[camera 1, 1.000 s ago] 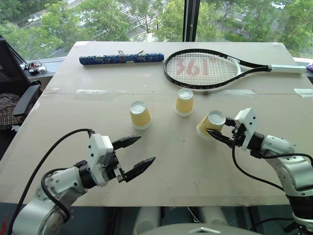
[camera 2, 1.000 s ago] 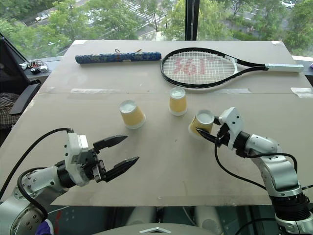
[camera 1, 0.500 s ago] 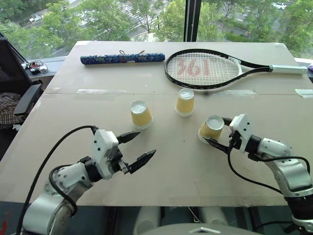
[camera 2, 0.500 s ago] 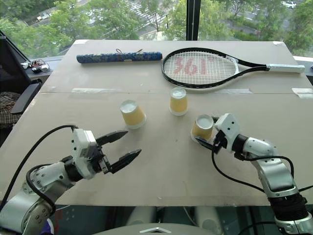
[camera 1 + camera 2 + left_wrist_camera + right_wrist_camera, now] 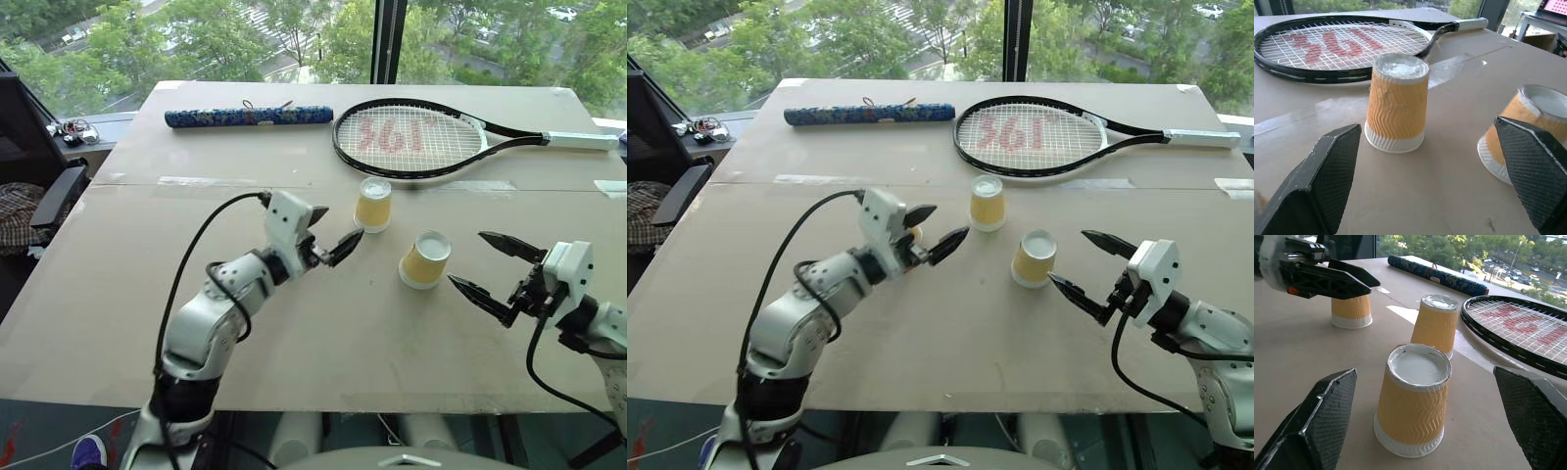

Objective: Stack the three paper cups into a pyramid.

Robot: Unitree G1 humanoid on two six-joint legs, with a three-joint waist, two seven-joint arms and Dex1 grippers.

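Three paper cups stand upside down on the table (image 5: 343, 343). The middle cup (image 5: 373, 204) is nearest the racket. To its right, closer to me, stands the right cup (image 5: 425, 258). The left cup (image 5: 1352, 312) is mostly hidden behind my left gripper (image 5: 343, 221) in the eye views. That gripper is open, level, just in front of the left cup, pointing toward the middle cup (image 5: 1397, 108). My right gripper (image 5: 465, 257) is open with nothing in it, a short way back from the right cup (image 5: 1413, 401), which lines up between its fingers.
A black tennis racket (image 5: 411, 139) and a blue rolled bundle (image 5: 245, 117) lie along the table's far side. A dark chair (image 5: 49, 201) stands off the left edge. Windows are behind the table.
My right gripper opened, let go of the tilted cup and drew back; the cup now stands upside down on the table. My left arm swung forward and right, up to the left cup.
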